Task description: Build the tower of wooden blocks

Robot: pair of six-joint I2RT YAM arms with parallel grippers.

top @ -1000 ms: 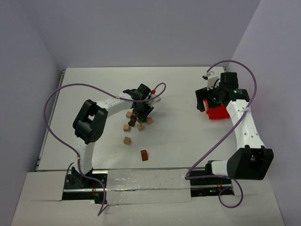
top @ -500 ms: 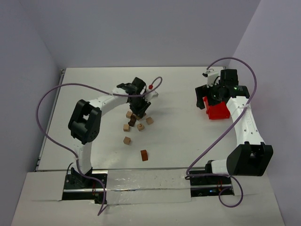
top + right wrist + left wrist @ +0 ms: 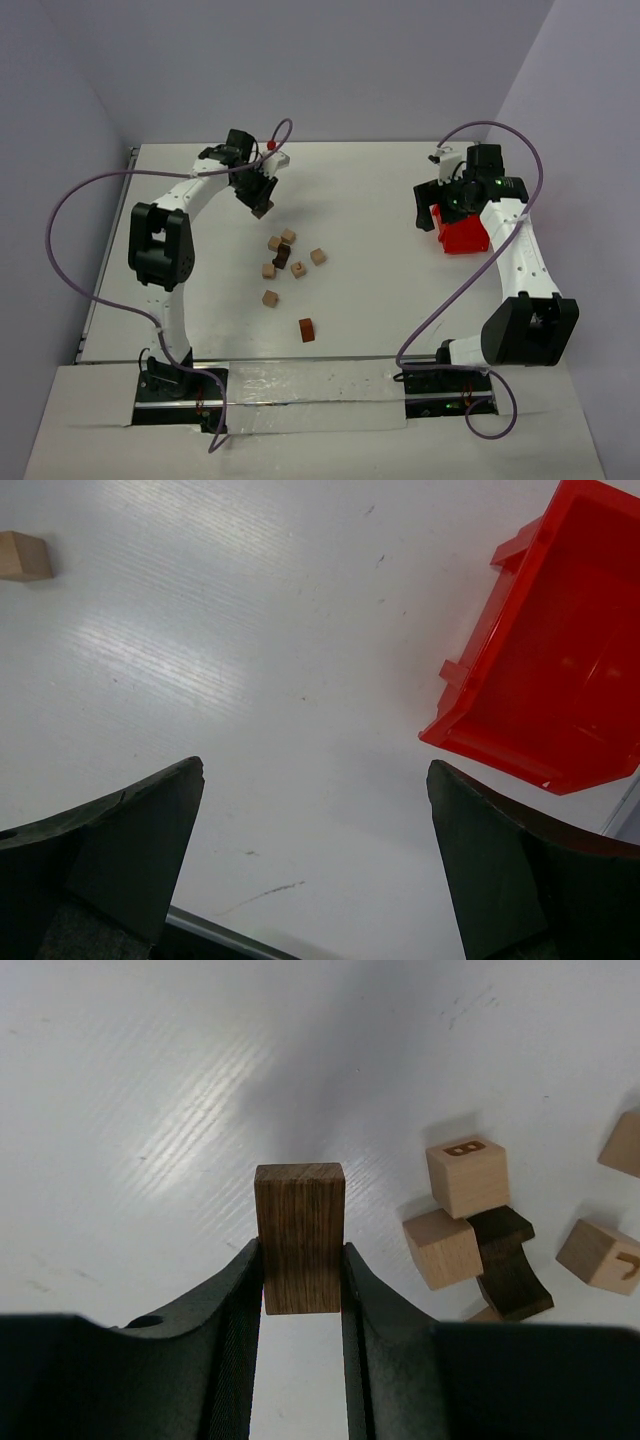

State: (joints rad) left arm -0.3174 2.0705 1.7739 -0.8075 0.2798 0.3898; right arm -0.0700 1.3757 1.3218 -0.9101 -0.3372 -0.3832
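L arm's swung off the cluster toward the far-left of the table (image 3: 400, 300), and the left gripper (image 3: 300, 1265) has gone w/ it, lifted clear of the surface. Jaws nearly shut, clamped on 1 dark brown block (image 3: 299, 1205), upright, sticking out past the fingertips.

Rest of the wood sits mid-table, near and right of that gripper. I count 6 tan cubes (image 3: 271, 298): 5 loosely bunched, 1 a bit nearer. 1 dark arch piece (image 3: 510, 1265) is in the bunch, touching a tan cube. 1 reddish-brown piece (image 3: 307, 329) lies alone, nearest the arm bases. No stack yet, all single-layer as far as I can tell.

R side: right gripper (image 3: 315, 850) spread wide, nothing between the fingers, hovering just left of the 1 red bin (image 3: 560, 680) at far right.
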